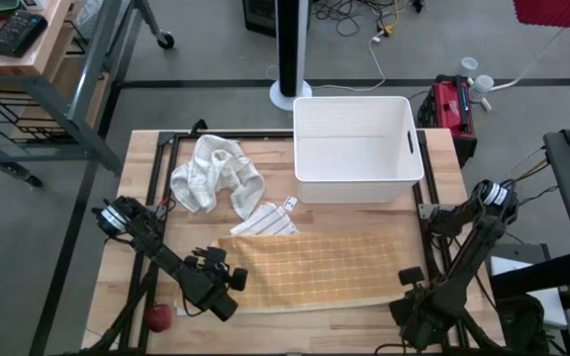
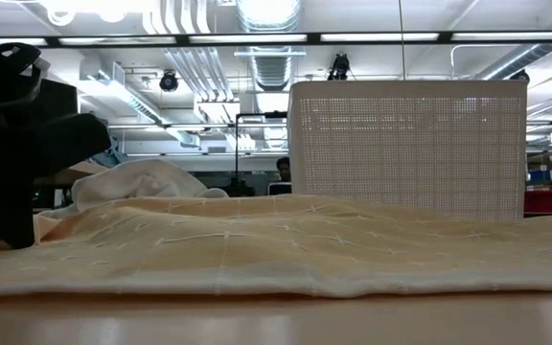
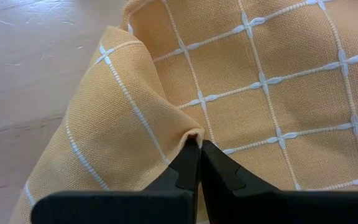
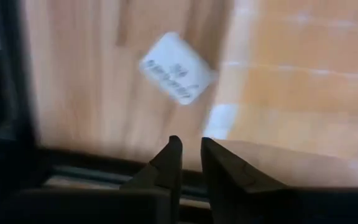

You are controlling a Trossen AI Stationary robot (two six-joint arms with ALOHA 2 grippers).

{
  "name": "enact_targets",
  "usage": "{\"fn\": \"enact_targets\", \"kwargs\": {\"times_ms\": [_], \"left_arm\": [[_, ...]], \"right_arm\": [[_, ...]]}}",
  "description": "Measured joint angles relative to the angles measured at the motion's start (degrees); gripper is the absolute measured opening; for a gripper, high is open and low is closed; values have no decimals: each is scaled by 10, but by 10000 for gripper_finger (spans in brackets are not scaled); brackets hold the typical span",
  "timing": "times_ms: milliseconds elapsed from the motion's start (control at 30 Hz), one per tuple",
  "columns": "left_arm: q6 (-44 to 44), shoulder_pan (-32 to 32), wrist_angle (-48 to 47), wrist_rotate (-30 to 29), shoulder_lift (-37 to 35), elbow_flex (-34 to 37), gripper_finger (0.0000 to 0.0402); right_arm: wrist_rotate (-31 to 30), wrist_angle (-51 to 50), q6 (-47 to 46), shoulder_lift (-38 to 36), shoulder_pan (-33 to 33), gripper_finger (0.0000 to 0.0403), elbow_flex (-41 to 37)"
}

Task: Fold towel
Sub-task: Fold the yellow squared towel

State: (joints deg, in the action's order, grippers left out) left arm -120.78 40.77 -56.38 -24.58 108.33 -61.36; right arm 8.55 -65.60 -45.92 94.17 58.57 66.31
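Your yellow grid towel [image 1: 310,269] lies spread flat along the bench's near edge, centre to right, w/ the white bin [image 1: 356,146] behind it at the far edge. Left gripper [image 1: 228,293] sits at the towel's left end, toward the far corner, fingers pinched tight on a raised fold of the cloth; the left wrist view shows the fabric bunched up right at the tips, so you've got a corner hold, prob. the anchor for lifting that end over. Right gripper [image 4: 191,152] is down by the near-right corner of the bench; its fingers stand nearly together w/ a slim gap. In its wrist view bare wood, a white tag [image 4: 178,68] and the towel's edge show ahead of the tips, but no cloth looks caught there, though it's blurred. Judgement: fold not yet made; check the right side has fabric before you lift. A crumpled white cloth [image 1: 214,173] and a striped cloth [image 1: 265,221] lie far-left of the towel, and a red ball [image 1: 158,317] near the near-left corner.
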Motion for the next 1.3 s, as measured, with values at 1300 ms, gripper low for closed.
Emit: {"fn": "enact_targets", "kwargs": {"times_ms": [1300], "left_arm": [[48,16,-207,129,-5,-187,5]], "right_arm": [[-95,178,-9,-108,-58,0,-142]]}}
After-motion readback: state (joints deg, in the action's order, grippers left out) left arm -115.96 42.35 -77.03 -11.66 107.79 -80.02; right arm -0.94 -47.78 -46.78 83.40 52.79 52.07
